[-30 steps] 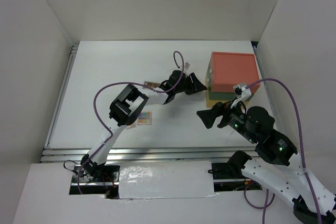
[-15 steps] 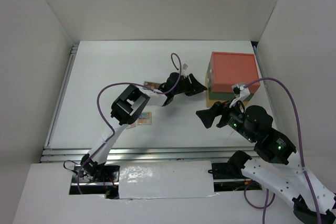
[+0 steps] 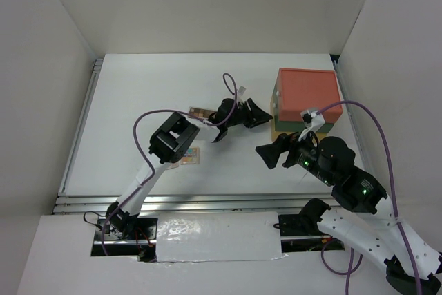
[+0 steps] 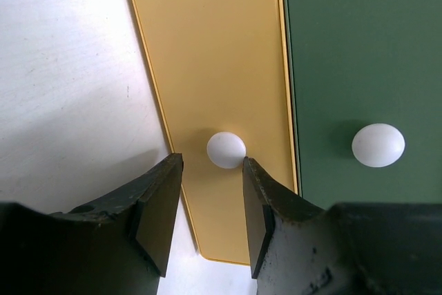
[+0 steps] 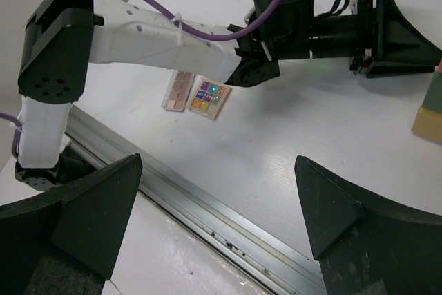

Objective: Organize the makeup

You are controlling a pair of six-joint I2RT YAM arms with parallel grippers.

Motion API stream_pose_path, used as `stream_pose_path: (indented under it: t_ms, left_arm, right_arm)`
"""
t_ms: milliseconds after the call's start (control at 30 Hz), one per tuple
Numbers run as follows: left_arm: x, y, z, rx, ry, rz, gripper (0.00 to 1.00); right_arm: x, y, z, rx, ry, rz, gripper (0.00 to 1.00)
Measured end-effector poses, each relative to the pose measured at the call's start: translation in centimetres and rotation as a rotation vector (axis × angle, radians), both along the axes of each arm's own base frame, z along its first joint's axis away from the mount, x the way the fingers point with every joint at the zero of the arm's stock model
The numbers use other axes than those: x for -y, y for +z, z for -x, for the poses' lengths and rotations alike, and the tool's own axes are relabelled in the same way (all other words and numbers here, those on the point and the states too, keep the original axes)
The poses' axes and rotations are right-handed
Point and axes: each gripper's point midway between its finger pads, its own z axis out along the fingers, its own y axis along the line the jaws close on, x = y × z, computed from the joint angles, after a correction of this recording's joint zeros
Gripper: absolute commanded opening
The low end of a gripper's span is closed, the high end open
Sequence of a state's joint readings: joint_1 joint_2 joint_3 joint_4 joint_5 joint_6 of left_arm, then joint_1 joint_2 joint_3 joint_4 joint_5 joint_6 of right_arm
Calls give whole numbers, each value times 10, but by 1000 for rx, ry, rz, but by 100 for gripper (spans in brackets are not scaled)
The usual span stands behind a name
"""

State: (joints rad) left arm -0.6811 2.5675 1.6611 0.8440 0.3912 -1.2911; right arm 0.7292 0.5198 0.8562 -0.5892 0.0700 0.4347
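Note:
My left gripper (image 3: pixel 261 112) is open at the front of the drawer box (image 3: pixel 306 94). In the left wrist view its fingertips (image 4: pixel 173 164) stand either side of the white knob (image 4: pixel 226 150) of the yellow drawer (image 4: pixel 214 60), the knob just beyond the tips. The green drawer (image 4: pixel 359 46) and its knob lie to the right. My right gripper (image 3: pixel 266 153) is open and empty above the table (image 3: pixel 138 94). A brown-pink palette (image 5: pixel 178 90) and a small multicoloured palette (image 5: pixel 210 96) lie side by side under the left arm. Another palette (image 3: pixel 199 111) lies near the left wrist. Compacts, disc and tubes are not visible.
The drawer box has a red top and stands at the back right; its corner shows in the right wrist view (image 5: pixel 428 112). White walls enclose the table. A metal rail (image 5: pixel 228 219) runs along the near edge. The left arm (image 3: pixel 173 143) stretches across the middle.
My left gripper has turned slightly, its fingertips still about as close to the drawer box front. My right gripper has shifted slightly left. The palettes have not moved.

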Motion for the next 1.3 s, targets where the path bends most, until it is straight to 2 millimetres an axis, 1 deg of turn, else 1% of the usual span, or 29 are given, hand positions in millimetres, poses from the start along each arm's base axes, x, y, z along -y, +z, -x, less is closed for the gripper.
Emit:
stream_pose_path:
  t_ms: [267,567,833,1000,1133,1267,1300]
  left_arm:
    - [-1,4,-3,-12,9,79,53]
    - [-3,6,-6,-19,18,115,53]
    - [3,7,-12,-20,16,148,52]
    - [3,6,-13,-32,19,151,47]
    - [3,5,-13,-33,20,151,46]
    - [3,5,-13,-34,19,152,51]
    - [3,6,-13,-34,19,154,55]
  right_arm:
    - [-1,1,0,5,9,1,100]
    - [-2,1,1,4,15,0,100]
    - [-2,2,3,9,19,-7,100]
    - [-2,3,3,11,19,-7,100]
    - [-2,3,3,11,22,-7,100]
    - [-3,-1,3,8,24,-3,100]
    - [-3,-1,2,7,24,-1,100]
